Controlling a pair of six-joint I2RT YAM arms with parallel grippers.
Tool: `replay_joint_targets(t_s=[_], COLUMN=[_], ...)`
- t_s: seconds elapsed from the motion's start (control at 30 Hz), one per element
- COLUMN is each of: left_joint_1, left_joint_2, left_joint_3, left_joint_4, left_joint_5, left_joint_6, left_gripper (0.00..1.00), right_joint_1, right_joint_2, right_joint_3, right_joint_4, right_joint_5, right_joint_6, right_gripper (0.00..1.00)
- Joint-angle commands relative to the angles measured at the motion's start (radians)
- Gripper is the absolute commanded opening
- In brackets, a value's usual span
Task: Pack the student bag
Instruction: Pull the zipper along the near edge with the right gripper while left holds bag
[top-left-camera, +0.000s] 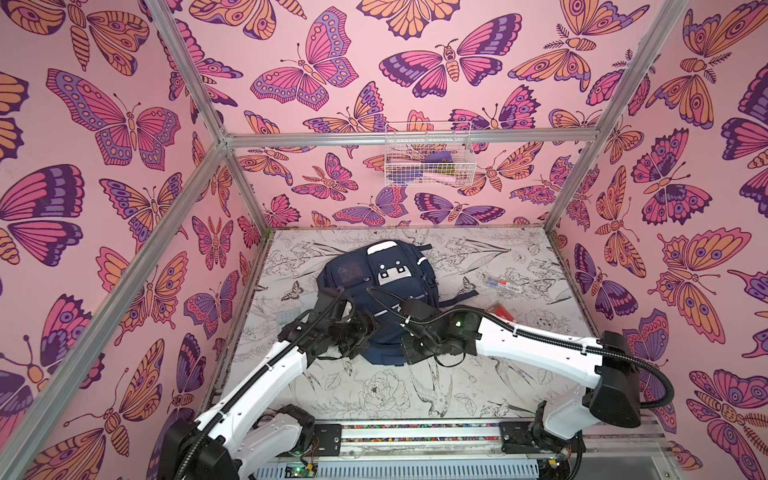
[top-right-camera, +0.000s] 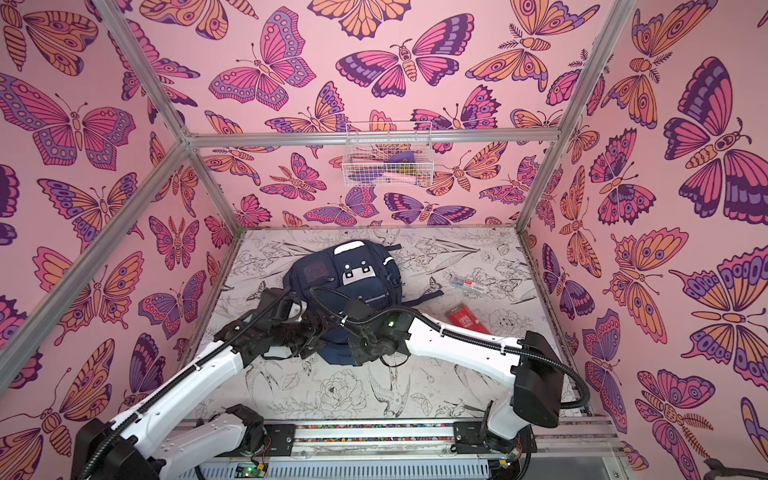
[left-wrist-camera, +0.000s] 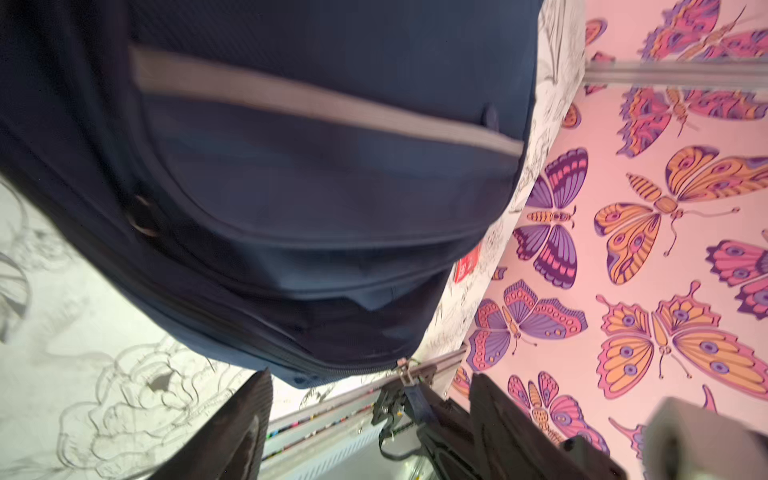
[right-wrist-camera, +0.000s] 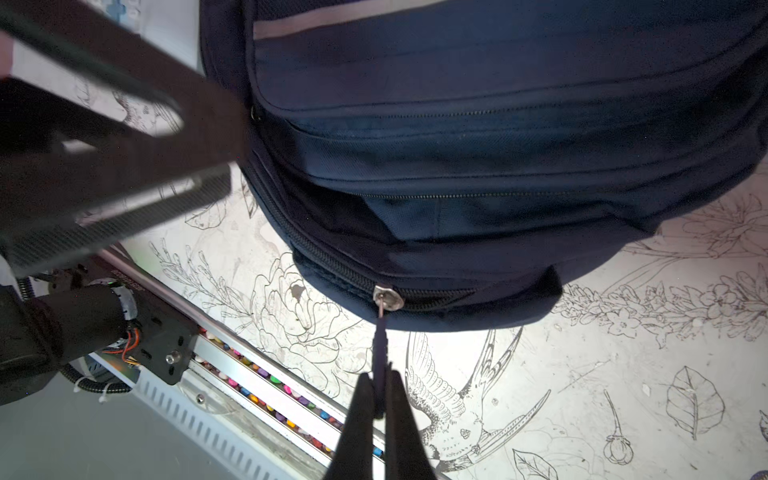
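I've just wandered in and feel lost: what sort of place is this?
Probably a robot test booth: a silver aluminium frame holding pink butterfly-print wall panels, two white robot arms on a rail, and a navy blue fabric backpack on a flower-sketched tabletop.

We see a robot lab built like a booth: two white robot arms (top-left-camera: 540, 338) sit on a metal rail (top-left-camera: 419, 433) at the edge of a table (top-left-camera: 498, 374) with drawn flowers and birds, shiny metal bars (top-left-camera: 311, 140) hold pink butterfly walls (top-left-camera: 291, 50) around it, and a wire basket (top-left-camera: 428, 168) hangs at the back.
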Motion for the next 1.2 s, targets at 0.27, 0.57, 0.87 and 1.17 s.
replay_joint_targets(t_s=[0.27,0.57,0.87,1.17], left_joint_1=[-0.093,-0.107,-0.105,-0.129], left_joint_2=[0.122,0.189,0.13,0.118], left_joint_3=[0.002,-0.031,-0.07,-0.086], left_joint_4=[0.033,0.123,0.111,0.078], left_joint_5=[-0.018,0.009,0.048,0.01], left_joint_6=[-0.136,-0.153,-0.207,-0.295], left_gripper=[0.67,0.42,0.63,0.68], right_joint_1=[0.044,0.051,0.05,0.055], right_joint_2=[-0.047,-0.075,-0.085,-0.088], right_joint_3=[0.008,-0.033,-0.039,-0.037], right_joint_4=[0.042,0.071,0.08,0.143], right_joint_5=[0.049,0.072,0.127,0.108], right_joint_6=[0.026,0.046,0.049,0.045], right_gripper=[0.0,0.0,0.0,0.0])
